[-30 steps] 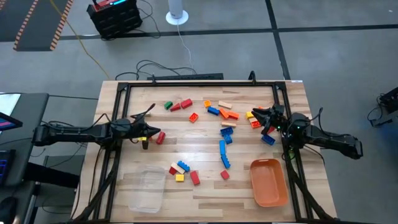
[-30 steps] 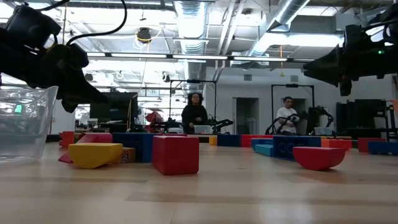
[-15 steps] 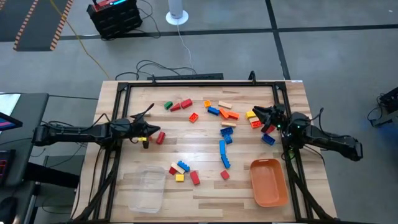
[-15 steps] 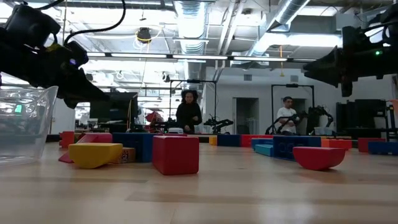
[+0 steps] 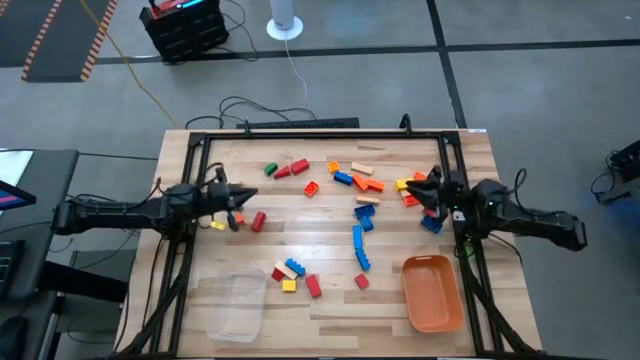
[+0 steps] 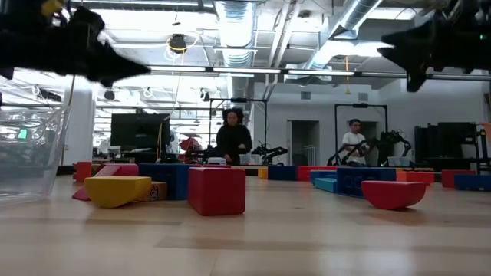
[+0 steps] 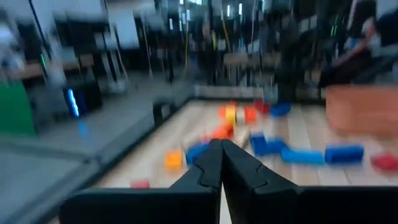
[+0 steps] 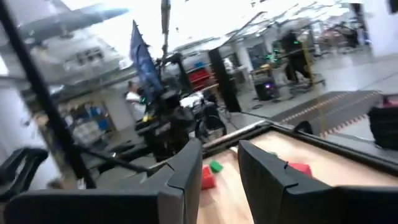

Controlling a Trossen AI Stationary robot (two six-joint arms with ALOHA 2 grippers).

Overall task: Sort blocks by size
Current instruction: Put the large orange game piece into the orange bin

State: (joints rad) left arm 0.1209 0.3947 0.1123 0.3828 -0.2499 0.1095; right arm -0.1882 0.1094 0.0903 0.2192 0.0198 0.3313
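Many blocks lie loose on the wooden table [image 5: 330, 300]: a far group [image 5: 355, 178], blue bars [image 5: 360, 245] in the middle, a near group [image 5: 290, 272], and a red one [image 5: 258, 220] with a yellow one [image 5: 217, 224]. My left gripper [image 5: 243, 192] hovers shut above the table's left side, pointing right; its wrist view shows its fingers [image 7: 221, 155] together and empty. My right gripper [image 5: 425, 185] hovers at the right, pointing left over blocks there. Its fingers stand apart with nothing between them [image 8: 221, 165]. In the low view both hang high: left [image 6: 142, 70], right [image 6: 387, 47].
A clear plastic tray [image 5: 237, 305] stands near the front left and an orange tray [image 5: 432, 292] near the front right. A black frame [image 5: 320, 135] runs around the table's far and side edges. People stand in the room behind [image 6: 232, 142].
Both grippers have risen away from the table and tipped their fingers upward, most of it in the last half second. My left gripper has also rolled about its own axis. No block has moved.
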